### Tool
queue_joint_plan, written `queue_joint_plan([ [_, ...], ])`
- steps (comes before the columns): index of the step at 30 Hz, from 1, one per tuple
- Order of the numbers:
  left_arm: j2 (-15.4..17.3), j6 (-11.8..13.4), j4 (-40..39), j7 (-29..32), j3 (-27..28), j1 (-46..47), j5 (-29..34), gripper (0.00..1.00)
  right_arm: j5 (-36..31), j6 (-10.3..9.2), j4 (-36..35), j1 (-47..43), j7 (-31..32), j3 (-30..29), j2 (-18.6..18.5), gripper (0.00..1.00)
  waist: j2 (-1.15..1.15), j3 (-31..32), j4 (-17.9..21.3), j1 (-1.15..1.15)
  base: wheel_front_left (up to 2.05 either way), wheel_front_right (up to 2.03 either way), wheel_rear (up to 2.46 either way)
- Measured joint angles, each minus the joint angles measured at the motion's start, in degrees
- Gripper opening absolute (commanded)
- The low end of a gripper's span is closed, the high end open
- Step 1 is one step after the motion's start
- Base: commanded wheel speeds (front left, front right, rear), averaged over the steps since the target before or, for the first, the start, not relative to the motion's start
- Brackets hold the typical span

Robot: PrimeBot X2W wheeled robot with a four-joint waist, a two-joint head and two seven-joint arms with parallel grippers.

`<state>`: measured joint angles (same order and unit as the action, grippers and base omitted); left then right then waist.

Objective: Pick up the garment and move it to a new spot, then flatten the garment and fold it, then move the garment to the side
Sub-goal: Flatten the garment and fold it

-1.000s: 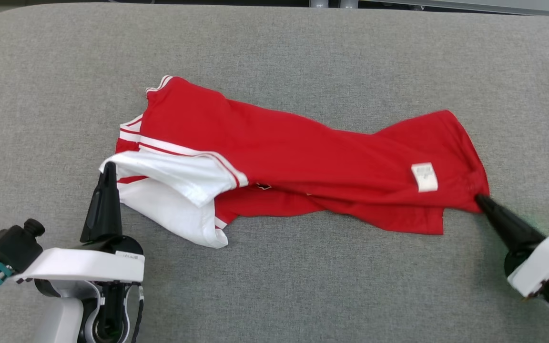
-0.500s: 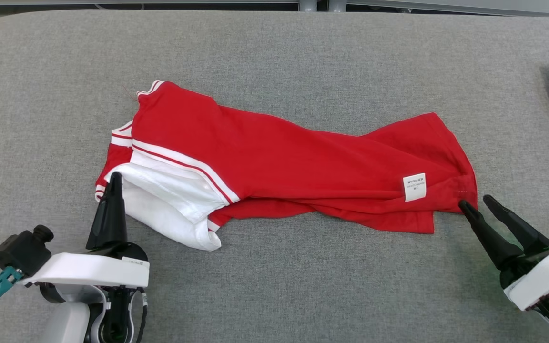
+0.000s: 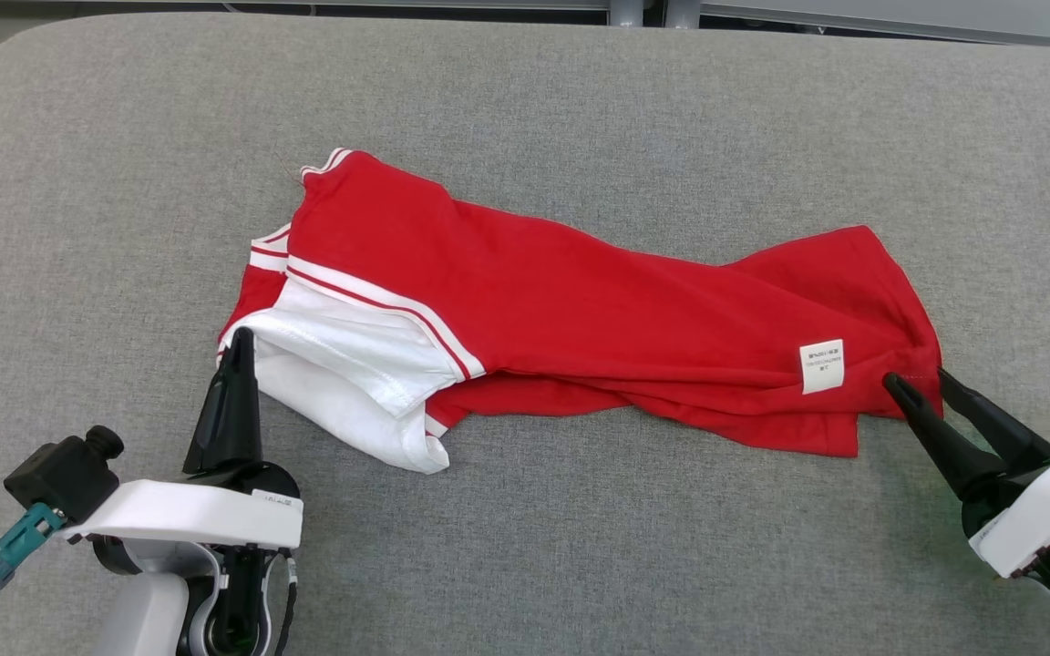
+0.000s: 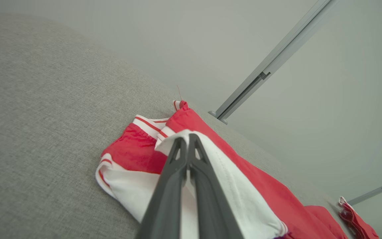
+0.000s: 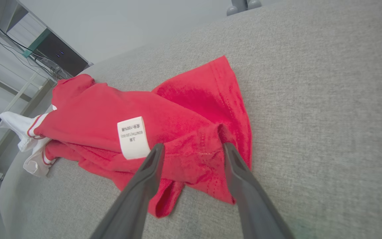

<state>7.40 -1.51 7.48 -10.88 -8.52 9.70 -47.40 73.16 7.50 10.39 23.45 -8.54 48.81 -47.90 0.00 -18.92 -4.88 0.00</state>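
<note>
The garment (image 3: pixel 580 310) is red with white panels and stripes, and it lies crumpled lengthwise across the grey padded table (image 3: pixel 525 547). My left gripper (image 3: pixel 239 339) is shut on the garment's white edge at its left end; in the left wrist view the white cloth wraps around the closed left gripper (image 4: pixel 187 136). My right gripper (image 3: pixel 917 378) is open at the garment's right end. Its fingertips (image 5: pixel 159 147) straddle the bunched red hem corner (image 5: pixel 211 146), just beside a white label (image 5: pixel 133 137).
Another red-and-white cloth (image 4: pixel 356 219) lies at the table's far right edge. Metal frame legs (image 3: pixel 643 11) stand behind the table's back edge. The table's near strip (image 3: pixel 580 583) between my two arms is bare grey fabric.
My right gripper has opened and let go of the red hem corner; its fingers now sit on either side of it. The left gripper stays shut on the white edge. The camera shifted slightly.
</note>
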Motion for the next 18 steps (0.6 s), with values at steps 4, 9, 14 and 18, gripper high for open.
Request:
queue_joint_plan([
  [4, 0.0, 0.0, 0.0, -0.2, 0.1, 0.0, 0.0, 0.0, -0.2, 0.0, -0.7, -0.2, 0.6, 0.1, 0.0, 0.0, 0.0, 0.0, 0.0, 0.0, 0.0, 0.0, 0.0],
  [9, 0.3, 0.3, -0.4, 0.0, 0.3, 0.0, -0.1, 0.0, -0.3, 0.0, -1.9, -0.4, 0.0, -0.7, -0.7, 0.0, 0.0, 0.0, 0.4, 0.0, 0.0, 0.0, 0.0],
  [14, -0.1, -1.2, -5.1, 3.2, 2.0, 2.6, -6.2, 0.0, 1.3, 0.0, -5.0, 0.3, -3.3, -5.6, -3.4, 0.0, 0.0, 0.2, 1.2, 0.0, 0.0, 0.0, 0.0],
  [18, 2.2, -0.3, -12.6, 9.8, 4.8, 9.6, -12.1, 0.0, 1.2, 0.0, -8.3, 4.7, -3.7, -10.4, -8.4, 0.0, 0.0, 0.4, 2.2, 0.0, 0.0, 0.0, 0.0],
])
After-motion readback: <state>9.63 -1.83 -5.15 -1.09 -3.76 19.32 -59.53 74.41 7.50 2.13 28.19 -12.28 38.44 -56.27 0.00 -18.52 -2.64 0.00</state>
